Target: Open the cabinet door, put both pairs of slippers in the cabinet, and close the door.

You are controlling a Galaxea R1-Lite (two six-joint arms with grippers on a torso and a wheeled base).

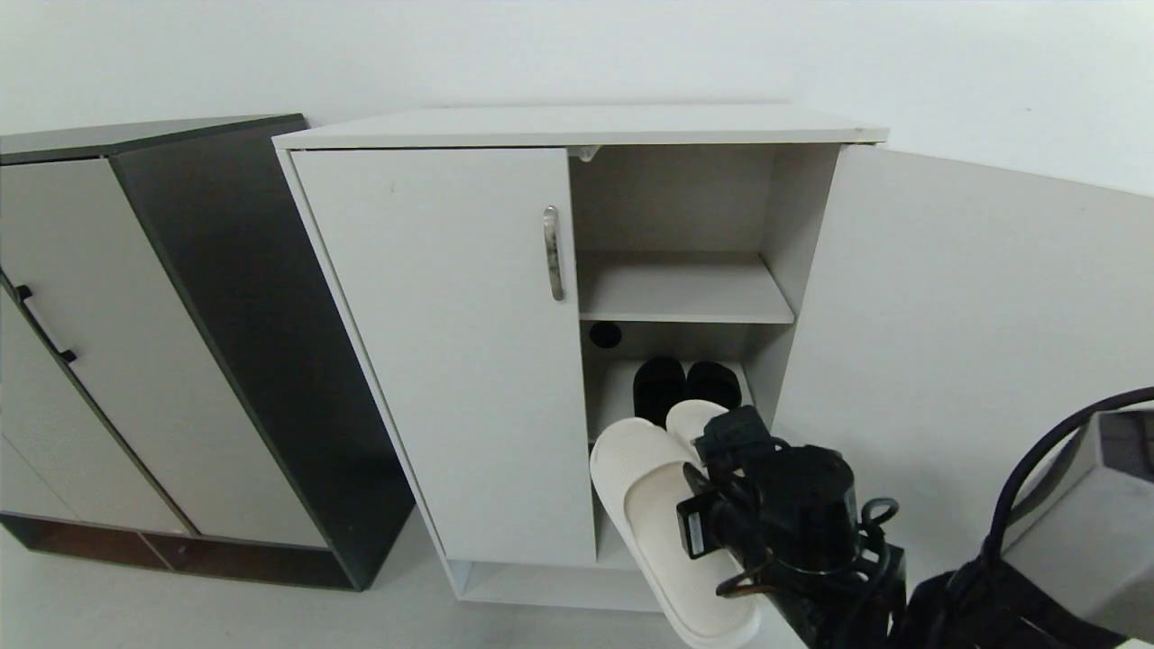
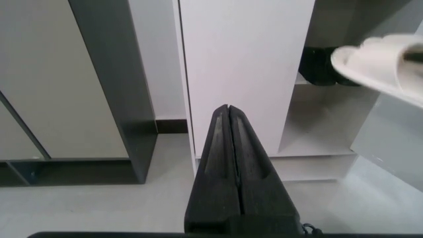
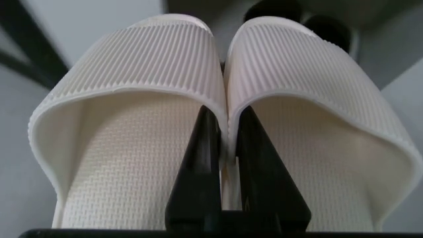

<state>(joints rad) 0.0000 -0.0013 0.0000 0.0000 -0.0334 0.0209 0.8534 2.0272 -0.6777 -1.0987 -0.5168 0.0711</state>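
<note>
The white cabinet (image 1: 451, 361) has its right door (image 1: 956, 361) swung open and its left door closed. A pair of black slippers (image 1: 685, 386) lies on the lower shelf inside. My right gripper (image 3: 227, 165) is shut on the pair of white slippers (image 1: 654, 514), pinching their inner edges together, and holds them in front of the open compartment, toes toward the shelf. The white slippers (image 3: 218, 86) span the right wrist view, with the black slippers (image 3: 297, 23) beyond. My left gripper (image 2: 229, 132) is shut on nothing, low before the closed left door (image 2: 241, 59).
A grey and dark cabinet (image 1: 153, 361) stands to the left of the white one, with a narrow gap of floor between. An upper shelf (image 1: 681, 293) in the open compartment holds nothing. Bare floor (image 2: 165, 192) lies in front.
</note>
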